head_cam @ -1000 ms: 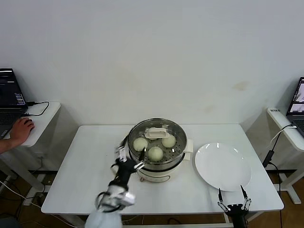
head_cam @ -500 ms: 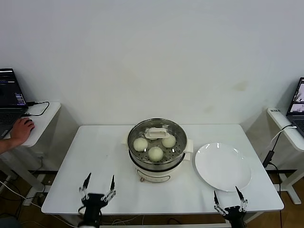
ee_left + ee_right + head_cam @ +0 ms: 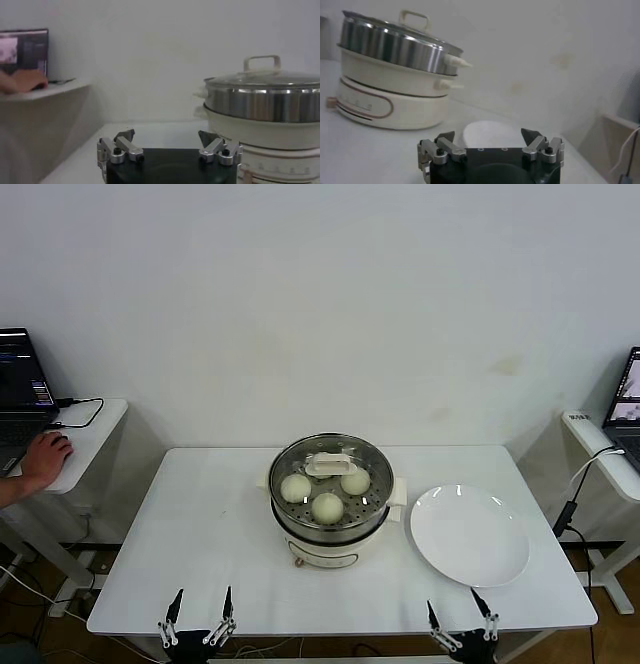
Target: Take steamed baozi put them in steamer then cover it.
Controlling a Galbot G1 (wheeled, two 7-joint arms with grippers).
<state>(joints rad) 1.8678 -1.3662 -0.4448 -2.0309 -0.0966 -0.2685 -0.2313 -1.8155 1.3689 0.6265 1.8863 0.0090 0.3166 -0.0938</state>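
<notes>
From the head view, the steamer (image 3: 328, 506) sits mid-table with the cover (image 3: 328, 474) on it, its cream handle toward 12 o'clock. Three steamed baozi (image 3: 327, 507) show through the glass, at about 9, 6 and 3 o'clock around the handle; a fourth cannot be made out. The white plate (image 3: 470, 535) lies bare at the steamer's 3 o'clock, just beside it. The left gripper (image 3: 199, 616) hangs at the table's (image 3: 200, 524) near edge, at the steamer's 7 o'clock, fingers spread wide and empty. A second ago it was up against the steamer's rim; it has since drawn back, and sits lower than half a second ago. The right gripper (image 3: 460, 618), at 5 o'clock, fingers likewise wide and empty, has kept about the same height and moved a little toward the left.

The left wrist view shows what the head view cannot: the cover (image 3: 265, 77) seated level on the steel pot, the left gripper (image 3: 167, 142) well apart from the steamer (image 3: 262, 120).

The right wrist view shows the steamer's (image 3: 395, 80) side handle and control panel, the plate (image 3: 487, 134) beyond the right gripper (image 3: 490, 141), and its fingers apart.
</notes>
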